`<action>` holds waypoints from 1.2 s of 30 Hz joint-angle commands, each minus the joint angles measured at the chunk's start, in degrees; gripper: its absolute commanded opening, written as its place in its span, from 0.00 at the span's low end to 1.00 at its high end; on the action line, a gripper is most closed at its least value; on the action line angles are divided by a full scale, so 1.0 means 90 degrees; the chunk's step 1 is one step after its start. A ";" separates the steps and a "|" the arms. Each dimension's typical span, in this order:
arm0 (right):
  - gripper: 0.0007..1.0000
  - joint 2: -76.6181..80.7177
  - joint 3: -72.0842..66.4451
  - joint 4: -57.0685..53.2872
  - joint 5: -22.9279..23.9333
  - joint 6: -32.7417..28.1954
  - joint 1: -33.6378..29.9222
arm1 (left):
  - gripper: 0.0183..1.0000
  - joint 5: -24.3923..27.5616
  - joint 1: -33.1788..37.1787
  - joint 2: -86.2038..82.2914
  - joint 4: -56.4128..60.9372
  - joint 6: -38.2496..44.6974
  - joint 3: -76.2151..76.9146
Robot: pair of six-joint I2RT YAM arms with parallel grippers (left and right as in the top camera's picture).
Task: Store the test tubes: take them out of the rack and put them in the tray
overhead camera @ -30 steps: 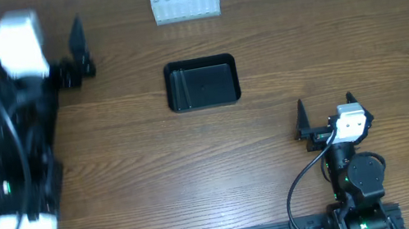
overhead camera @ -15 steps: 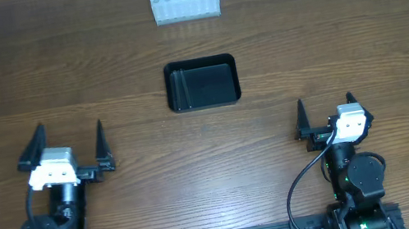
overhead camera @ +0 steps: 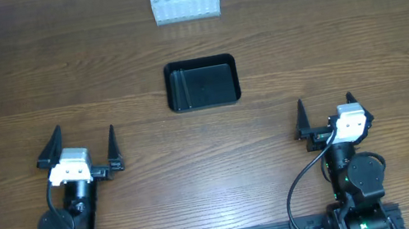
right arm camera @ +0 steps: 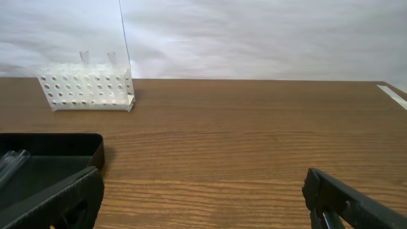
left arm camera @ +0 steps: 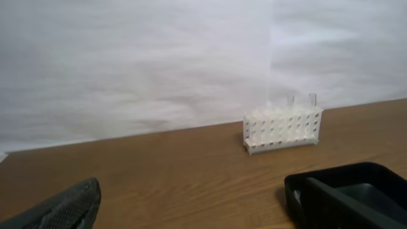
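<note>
The light is even and quite bright, falling from above. The wooden table [overhead camera: 342,41] carries a soft pale sheen beside the rack [overhead camera: 186,2], with a faint reflection of it. Shadows are weak. The black tray [overhead camera: 199,62] shows small glints. The white wall [left arm camera: 127,63] looks washed out.

No lettering, label, number or sign is legible anywhere, neither on the rack [overhead camera: 186,2] nor the tray [overhead camera: 170,91].
</note>
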 commanded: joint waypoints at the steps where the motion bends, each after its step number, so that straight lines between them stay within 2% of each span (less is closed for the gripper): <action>1: 0.99 -0.0058 -0.0036 -0.0010 0.0078 -0.0049 -0.0017 | 1.00 0.0134 0.0049 -0.0270 0.0260 0.0092 -0.0340; 14: 0.99 -0.0058 -0.0036 -0.0010 0.0075 -0.0049 -0.0017 | 1.00 0.0107 0.0092 -0.0670 -0.1134 0.0090 -0.0359; 36: 0.99 -0.0058 -0.0036 -0.0010 0.0078 -0.0049 -0.0017 | 1.00 0.0126 0.0112 -0.0663 -0.1110 0.0087 -0.0359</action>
